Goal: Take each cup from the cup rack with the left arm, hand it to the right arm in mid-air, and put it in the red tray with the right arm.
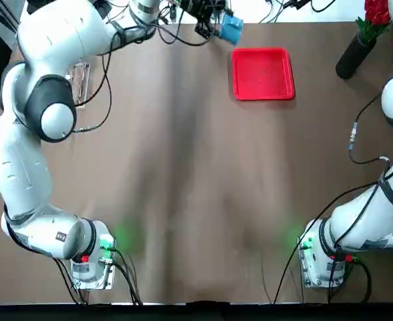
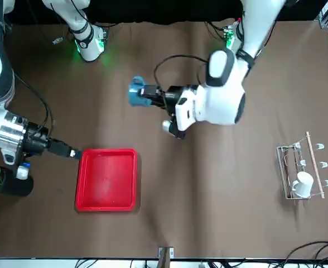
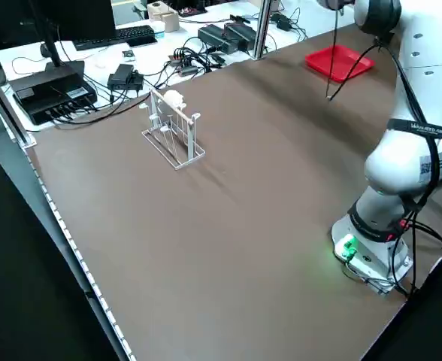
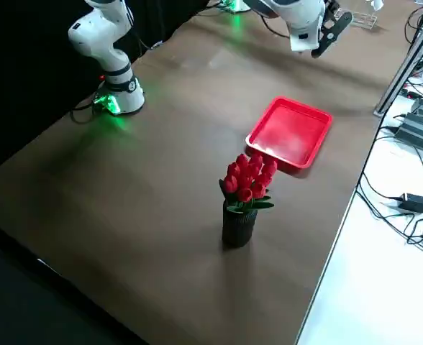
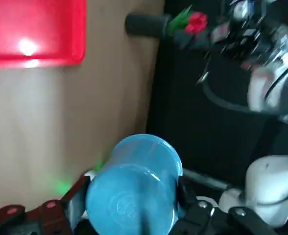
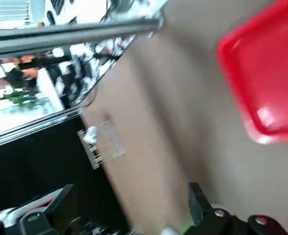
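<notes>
The brown table (image 2: 208,212) is carrying the red tray (image 2: 107,179). Above it, the left tool (image 2: 143,94) is gripping the blue cup (image 2: 135,92) in mid-air, presumably offering it to the right tool (image 2: 75,154), whose fingers are standing apart beside the tray. The white cup (image 2: 303,183) is hanging on the cup rack (image 2: 301,165), far to one side of the left tool.

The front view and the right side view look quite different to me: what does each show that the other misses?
Of the two, only the front view shows the small blue mug held in the left gripper above the brown table, and the whole thin wire cup rack with a small white mug on it. Only the right side view shows the whole bunch of red flowers in a dark vase, plus cables on a white surface past the table's edge. Both show the flat red square tray, empty, and a green light at an arm's base.
</notes>
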Controlling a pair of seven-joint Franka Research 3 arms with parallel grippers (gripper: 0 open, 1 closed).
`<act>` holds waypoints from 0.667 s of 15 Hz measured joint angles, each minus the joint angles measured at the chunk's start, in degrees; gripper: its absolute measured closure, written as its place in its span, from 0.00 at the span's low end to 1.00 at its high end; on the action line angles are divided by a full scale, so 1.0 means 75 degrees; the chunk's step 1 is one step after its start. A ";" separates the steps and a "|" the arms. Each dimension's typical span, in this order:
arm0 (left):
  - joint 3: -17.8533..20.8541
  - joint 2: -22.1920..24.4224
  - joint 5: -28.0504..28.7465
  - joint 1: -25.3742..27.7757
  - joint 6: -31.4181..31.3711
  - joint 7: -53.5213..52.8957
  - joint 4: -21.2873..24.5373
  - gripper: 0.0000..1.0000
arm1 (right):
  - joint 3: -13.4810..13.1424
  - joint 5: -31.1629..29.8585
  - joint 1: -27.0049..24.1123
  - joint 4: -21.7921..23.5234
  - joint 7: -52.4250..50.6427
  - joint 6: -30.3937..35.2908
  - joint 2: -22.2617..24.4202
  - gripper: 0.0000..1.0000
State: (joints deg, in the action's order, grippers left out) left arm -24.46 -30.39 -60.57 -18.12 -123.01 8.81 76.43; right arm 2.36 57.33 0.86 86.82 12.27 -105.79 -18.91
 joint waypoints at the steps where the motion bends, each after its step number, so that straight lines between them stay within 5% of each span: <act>1: -0.0001 -0.0043 -0.0073 -0.0150 -0.0537 -0.0006 -0.0081 0.23 | 0.0002 0.0407 0.0024 0.0000 0.0236 0.0279 -0.0015 0.00; 5: -0.0001 -0.0692 -0.0100 -0.0647 -0.2598 -0.0332 -0.0578 0.23 | 0.0006 0.1493 0.0069 0.0000 0.0919 0.1449 -0.0056 0.01; 10: -0.0036 -0.0930 -0.0124 -0.0891 -0.3155 -0.0369 -0.0815 0.23 | 0.0013 0.2566 0.0316 -0.0002 0.1058 0.1527 -0.0240 0.11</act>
State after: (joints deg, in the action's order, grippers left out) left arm -24.73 -37.36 -61.50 -24.80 -146.68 6.04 70.31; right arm 2.46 76.57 3.23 86.80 20.20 -94.34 -20.71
